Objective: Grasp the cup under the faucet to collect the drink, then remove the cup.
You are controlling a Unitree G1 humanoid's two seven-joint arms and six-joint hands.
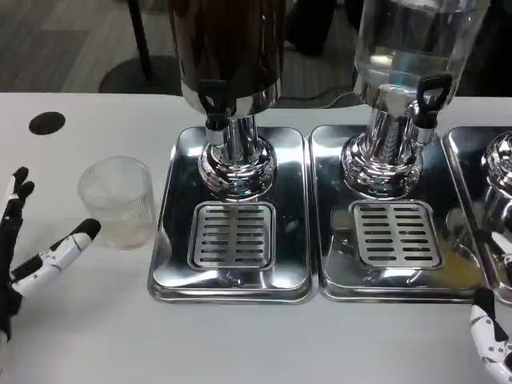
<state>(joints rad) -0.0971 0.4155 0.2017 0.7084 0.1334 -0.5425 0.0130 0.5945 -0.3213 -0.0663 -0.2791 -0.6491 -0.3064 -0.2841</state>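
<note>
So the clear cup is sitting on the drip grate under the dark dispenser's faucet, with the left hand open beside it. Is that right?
Not quite. In the head view the clear cup stands on the white table, left of the tray, not on the drip grate under the dark dispenser's faucet. The rest holds: the left hand is open beside it.

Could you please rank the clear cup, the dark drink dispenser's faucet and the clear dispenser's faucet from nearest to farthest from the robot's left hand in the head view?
From the left hand:
1. Clear cup, just right of the fingertips, on the table left of the trays.
2. Dark dispenser's faucet, above the left tray's grate.
3. Clear dispenser's faucet, far right, over the second tray.
</note>
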